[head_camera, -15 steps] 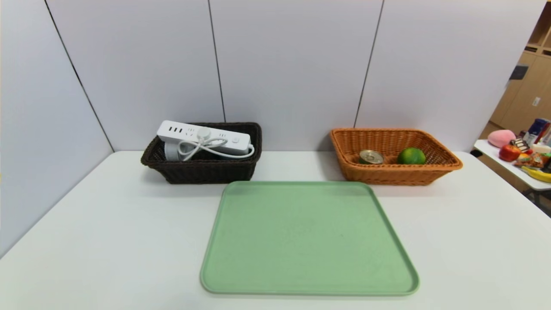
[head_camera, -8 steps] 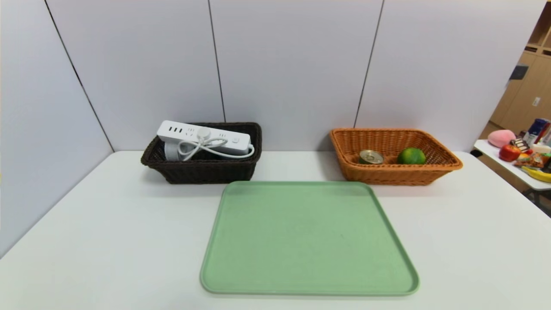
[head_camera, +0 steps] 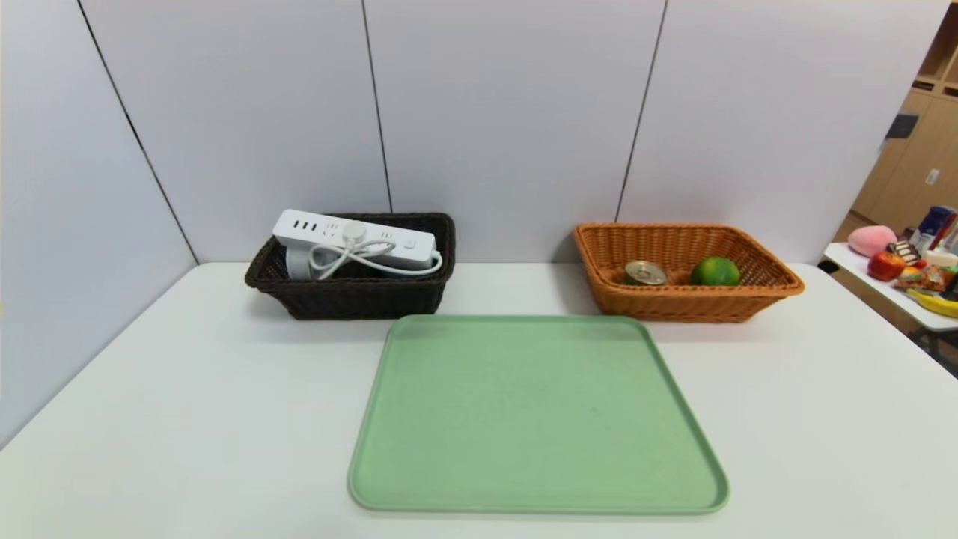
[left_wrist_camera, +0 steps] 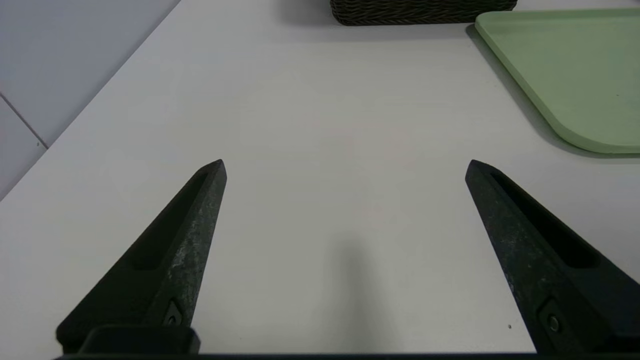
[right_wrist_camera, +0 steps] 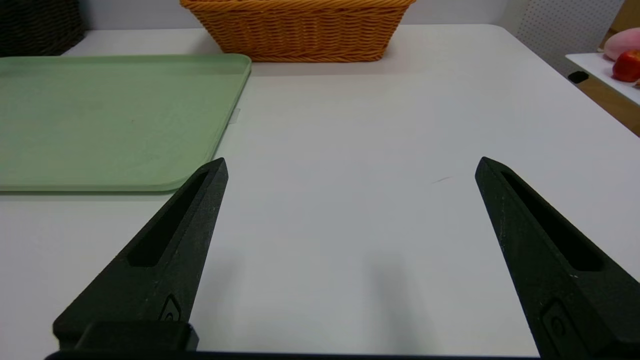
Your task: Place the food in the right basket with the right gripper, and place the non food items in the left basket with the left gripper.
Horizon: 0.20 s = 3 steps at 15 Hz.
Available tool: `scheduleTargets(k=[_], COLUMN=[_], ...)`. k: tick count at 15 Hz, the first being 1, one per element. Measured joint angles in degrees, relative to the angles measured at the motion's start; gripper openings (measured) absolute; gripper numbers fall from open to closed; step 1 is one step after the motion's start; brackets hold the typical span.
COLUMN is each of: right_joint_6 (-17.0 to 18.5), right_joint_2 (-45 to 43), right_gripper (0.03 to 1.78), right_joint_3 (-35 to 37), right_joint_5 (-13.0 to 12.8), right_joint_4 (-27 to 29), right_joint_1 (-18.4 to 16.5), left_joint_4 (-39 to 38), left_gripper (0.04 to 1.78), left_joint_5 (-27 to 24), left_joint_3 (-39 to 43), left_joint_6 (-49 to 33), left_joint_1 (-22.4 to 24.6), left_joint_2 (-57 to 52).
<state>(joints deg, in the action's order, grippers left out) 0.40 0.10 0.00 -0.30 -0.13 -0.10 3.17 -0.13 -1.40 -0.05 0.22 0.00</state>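
My left gripper [left_wrist_camera: 345, 167] and right gripper [right_wrist_camera: 350, 165] hang spread, empty (tray [head_camera: 535, 419] bare at six o'clock); sorting looks finished, nothing left to fetch.

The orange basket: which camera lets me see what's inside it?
The head view: it looks down into the orange basket, showing a tin and a green fruit. The right wrist view shows only its outer wall, nothing inside. The left wrist view misses it entirely.

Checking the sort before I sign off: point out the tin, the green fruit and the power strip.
tin [head_camera: 645, 272], head view, gold lid.
green fruit [head_camera: 715, 271], head view, middle of its skin.
power strip [head_camera: 329, 229], head view, white top face.
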Motion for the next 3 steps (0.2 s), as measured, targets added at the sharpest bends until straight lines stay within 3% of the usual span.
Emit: scheduleTargets(k=[3], right_joint_6=[-0.24], right_joint_2=[-0.02], right_gripper=[1.71], right_joint_3=[0.0], right_joint_5=[0.06], right_joint_4=[-0.11], right_joint_1=[0.0], left_joint_4=[-0.01], left_gripper=[1.69], left_joint_5=[0.04], left_joint_3=[0.0], left_joint_6=[0.0], left_joint_1=[0.02], left_joint_2=[0.0])
